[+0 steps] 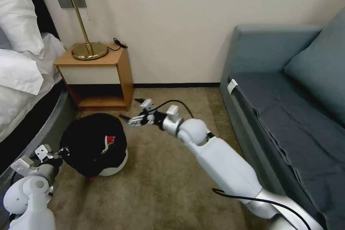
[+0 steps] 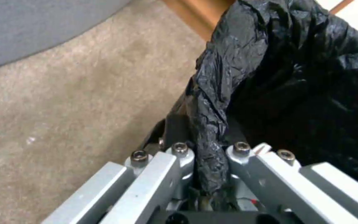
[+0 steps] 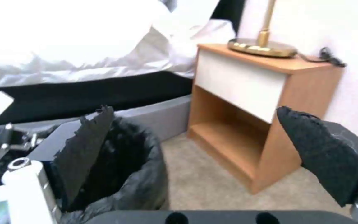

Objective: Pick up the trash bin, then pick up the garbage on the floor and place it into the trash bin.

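Observation:
The trash bin (image 1: 94, 143), white with a crinkled black bag (image 2: 278, 77), hangs tilted just above the carpet near the bed. My left gripper (image 1: 64, 150) is shut on its rim and bag edge, which the left wrist view shows pinched between the fingers (image 2: 210, 152). A red and white packet (image 1: 109, 140) of garbage lies inside the bin. My right gripper (image 1: 132, 110) hovers open beside the bin's far rim with nothing between its black pads (image 3: 324, 155). The bin's mouth (image 3: 121, 161) sits close under one pad.
A wooden nightstand (image 1: 102, 75) with a brass lamp (image 1: 88, 48) stands against the wall behind the bin. The bed (image 1: 21, 72) is on the left and a blue-grey sofa (image 1: 287, 97) on the right. Bare carpet (image 1: 161, 183) lies between them.

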Available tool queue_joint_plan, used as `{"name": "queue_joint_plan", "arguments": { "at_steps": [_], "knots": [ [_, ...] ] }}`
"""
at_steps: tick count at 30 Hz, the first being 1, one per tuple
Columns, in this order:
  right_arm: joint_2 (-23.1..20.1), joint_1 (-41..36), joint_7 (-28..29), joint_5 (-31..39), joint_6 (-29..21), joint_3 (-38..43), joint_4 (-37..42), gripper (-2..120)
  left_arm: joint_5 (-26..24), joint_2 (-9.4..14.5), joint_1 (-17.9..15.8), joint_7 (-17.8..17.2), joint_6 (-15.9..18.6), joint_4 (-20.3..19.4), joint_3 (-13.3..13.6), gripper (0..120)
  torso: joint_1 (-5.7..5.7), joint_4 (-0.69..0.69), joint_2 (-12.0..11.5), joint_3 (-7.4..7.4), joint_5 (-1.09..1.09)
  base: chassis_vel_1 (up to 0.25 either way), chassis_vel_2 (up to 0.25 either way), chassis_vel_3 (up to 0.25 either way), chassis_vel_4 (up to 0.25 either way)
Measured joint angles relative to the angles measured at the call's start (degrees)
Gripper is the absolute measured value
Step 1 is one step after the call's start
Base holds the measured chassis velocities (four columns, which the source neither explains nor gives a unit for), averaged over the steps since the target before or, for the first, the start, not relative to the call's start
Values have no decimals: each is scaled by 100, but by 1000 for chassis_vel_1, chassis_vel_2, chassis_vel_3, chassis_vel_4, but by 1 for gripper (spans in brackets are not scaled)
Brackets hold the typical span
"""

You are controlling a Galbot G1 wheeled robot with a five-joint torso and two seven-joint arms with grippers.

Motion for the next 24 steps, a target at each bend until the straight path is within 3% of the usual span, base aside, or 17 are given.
{"name": "queue_joint_plan", "arguments": {
  "at_steps": [5, 11, 24],
  "knots": [
    [-39, -100, -25, 9, -3, 146, 68, 100, 177, 8, -34, 6, 2, 74, 36, 3, 0, 0, 0, 0, 0, 0, 0, 0, 0],
    [-28, -289, -56, -29, 3, 273, 122, 100, 751, 10, -5, 97, -53, 145, 88, 3, 0, 0, 0, 0, -1, 0, 0, 0, 0],
    [37, -388, 92, 61, -26, 289, 139, 100, 1562, 91, 125, 287, -105, 48, 52, 47, 0, 1, 0, 0, 0, 0, 0, 0, 0]
  ]
}}
